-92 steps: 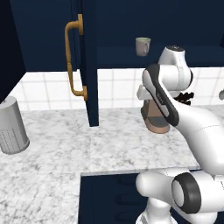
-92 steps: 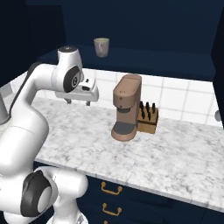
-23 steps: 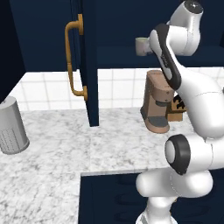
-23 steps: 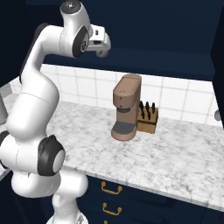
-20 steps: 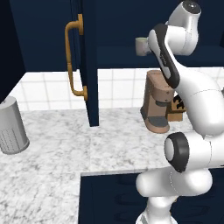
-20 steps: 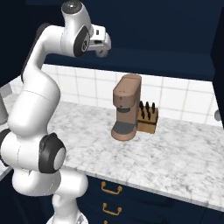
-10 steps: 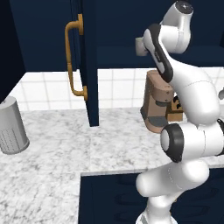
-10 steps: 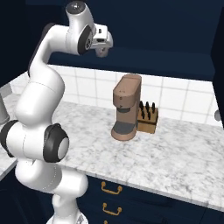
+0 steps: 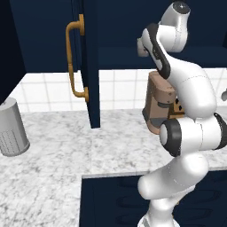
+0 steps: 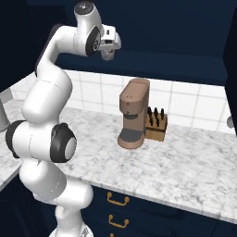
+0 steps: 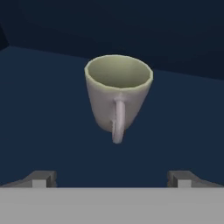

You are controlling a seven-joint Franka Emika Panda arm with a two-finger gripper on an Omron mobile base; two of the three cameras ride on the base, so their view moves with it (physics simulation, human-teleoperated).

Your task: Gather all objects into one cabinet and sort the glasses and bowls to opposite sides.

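Cup: grey-beige cup [image 11: 118, 94] sits upright on the dark shelf inside the cabinet [image 9: 133, 26], handle turned toward the camera on the hand; centred between the finger tips in the hand view.
Gripper: gripper [image 10: 109, 46] is raised to shelf height at the open cabinet, pointed in at the cup.
Fingers: fingers [image 11: 40, 178] spread wide, one tip at each lower corner of the hand view, nothing between them; cup well clear of both.
Step, my read: lining up to grasp the cup; not yet reached.
Risk 1: handle faces the gripper. Straight push in could hit the handle first, spin the cup or shove it deeper on the shelf.
Risk 2: cup tapers toward the base. A low pinch may let it squeeze upward and slip; a rim-height pinch looks safer.
Risk 3: shelf floor and cabinet top are close around the wrist; a tilt on entry could clip an edge.
Door: open navy cabinet door [image 9: 88, 66] with curved brass handle [image 9: 73, 62] hangs left of the arm; apart from it in the left base view, but a wide swing out could catch it.
Below: brown coffee machine [image 10: 133, 118] and knife block [image 10: 156, 126] stand on the marble counter [image 10: 185, 159] under the cabinet; a dropped cup lands there.
Other: grey canister [image 9: 12, 128] far left on the counter, out of the way.
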